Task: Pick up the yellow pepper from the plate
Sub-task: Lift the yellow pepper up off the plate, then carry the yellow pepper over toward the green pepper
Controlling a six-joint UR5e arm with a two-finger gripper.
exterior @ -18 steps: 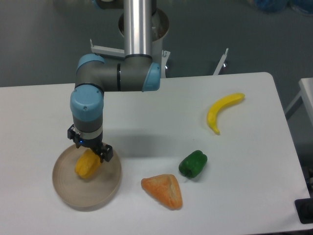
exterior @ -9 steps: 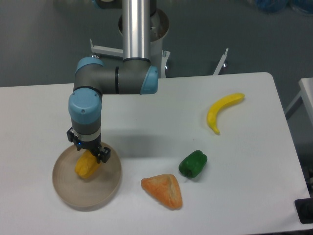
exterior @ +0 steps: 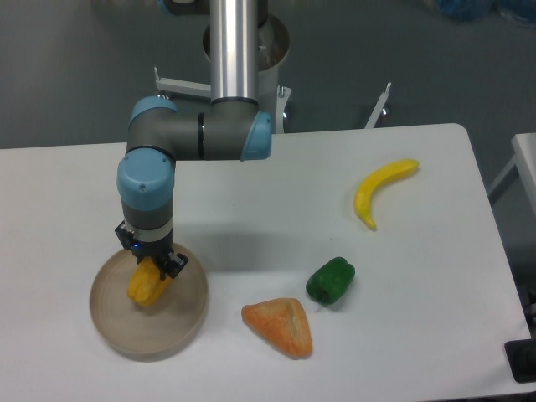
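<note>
On the left of the tabletop point(exterior: 75, 193), toward the near edge, sits the plate point(exterior: 172, 327), and the yellow pepper point(exterior: 146, 287) lies on it, a little beyond the plate's middle. The gripper point(exterior: 155, 266) hangs straight down from the arm over the pepper's upper end, its dark fingers point(exterior: 173, 264) right at the top of the fruit. From this angle the wrist hides much of the contact, so I cannot tell whether the fingers are clenched on the pepper or only straddling it; the pepper looks to be resting on the plate, not lifted.

The step in hand looks like the grasp itself: the descent appears done, the lift not yet begun. The next move calls for a firm close across the lumpy body, then a straight vertical rise so the pepper clears the low rim without dragging the plate.

Farther right, near the front edge, lies an orange wedge-shaped piece point(exterior: 279, 326), then the green pepper point(exterior: 330, 280) just beyond it, and far right the banana point(exterior: 378, 192). All are well apart from the plate.
</note>
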